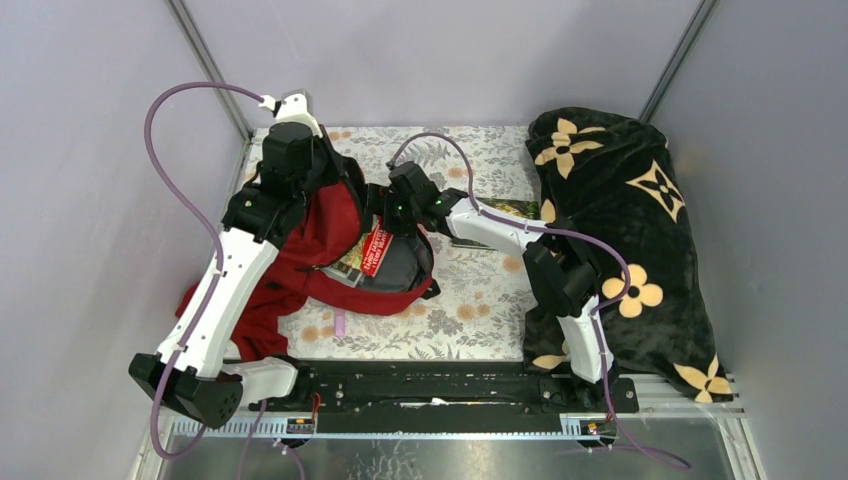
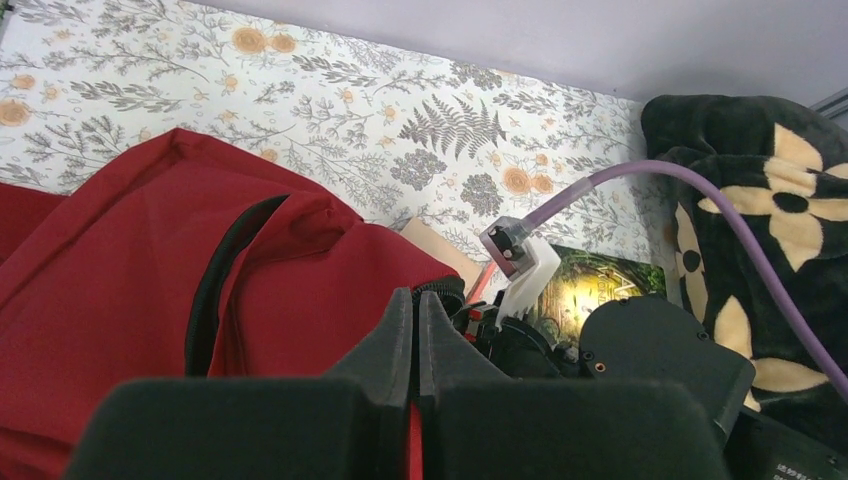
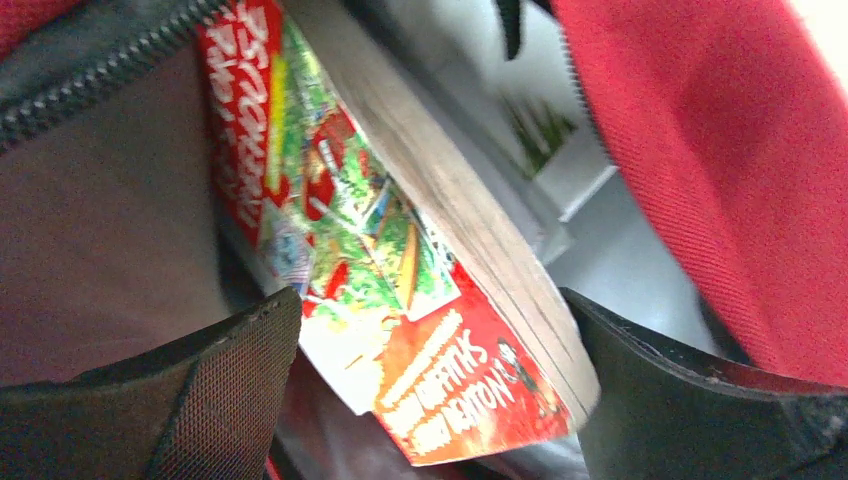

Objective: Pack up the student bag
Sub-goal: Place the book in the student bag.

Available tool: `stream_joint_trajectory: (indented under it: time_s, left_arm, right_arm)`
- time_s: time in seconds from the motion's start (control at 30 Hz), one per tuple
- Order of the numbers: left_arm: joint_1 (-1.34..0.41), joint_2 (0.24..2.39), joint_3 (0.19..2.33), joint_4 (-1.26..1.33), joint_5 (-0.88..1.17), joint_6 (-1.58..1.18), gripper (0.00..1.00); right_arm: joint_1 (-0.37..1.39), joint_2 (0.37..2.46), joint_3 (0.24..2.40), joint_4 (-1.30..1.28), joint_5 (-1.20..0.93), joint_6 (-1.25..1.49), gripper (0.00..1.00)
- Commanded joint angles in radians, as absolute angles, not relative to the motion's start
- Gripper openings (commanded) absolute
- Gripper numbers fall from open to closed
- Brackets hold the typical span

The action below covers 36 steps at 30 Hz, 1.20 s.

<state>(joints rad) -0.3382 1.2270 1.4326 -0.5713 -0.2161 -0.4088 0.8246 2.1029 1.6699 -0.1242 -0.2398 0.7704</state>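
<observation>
The dark-red student bag lies at the left of the table with its mouth toward the middle, grey lining showing. My left gripper is shut on the bag's red fabric by the black zipper edge; the bag fills the left of that view. A red-covered book sticks out of the bag's mouth. In the right wrist view the book lies between red fabric and grey lining. My right gripper is open, with the book's end between its fingers.
A green-covered book lies flat behind my right arm, also in the left wrist view. The black blanket with tan flowers fills the right side. A small pink stick lies near the front. More red fabric lies near left.
</observation>
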Motion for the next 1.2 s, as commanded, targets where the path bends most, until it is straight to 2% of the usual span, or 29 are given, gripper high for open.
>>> stream_joint_trajectory:
  time_s: [0.0, 0.23, 0.37, 0.47, 0.63, 0.7, 0.87, 1.17]
  left_arm:
    - [-0.322, 1.201, 1.416, -0.487, -0.194, -0.414, 0.0]
    - [-0.314, 1.208, 1.405, -0.473, -0.161, -0.418, 0.0]
    - [-0.309, 1.212, 1.397, -0.459, -0.134, -0.419, 0.0]
    - [-0.305, 1.216, 1.397, -0.459, -0.124, -0.419, 0.0]
    - [-0.304, 1.217, 1.392, -0.459, -0.113, -0.419, 0.0]
    - [-0.304, 1.216, 1.391, -0.456, -0.106, -0.419, 0.0]
    - [-0.301, 1.219, 1.389, -0.454, -0.092, -0.423, 0.0]
    - [-0.296, 1.222, 1.368, -0.442, -0.054, -0.449, 0.0]
  right_arm:
    - [0.826, 2.025, 1.742, -0.282, -0.093, 0.622, 1.0]
    - [0.827, 1.932, 1.675, -0.299, -0.025, 0.55, 1.0]
    - [0.826, 1.816, 1.466, -0.056, -0.127, 0.616, 1.0]
    - [0.825, 1.78, 1.381, 0.021, -0.159, 0.668, 0.99]
    - [0.825, 1.781, 1.31, 0.071, -0.203, 0.693, 0.62]
    - [0.826, 1.796, 1.293, 0.08, -0.223, 0.705, 0.52]
    - [0.826, 1.815, 1.229, 0.157, -0.248, 0.735, 0.52]
    - [0.834, 1.935, 1.345, 0.267, -0.329, 0.81, 0.48]
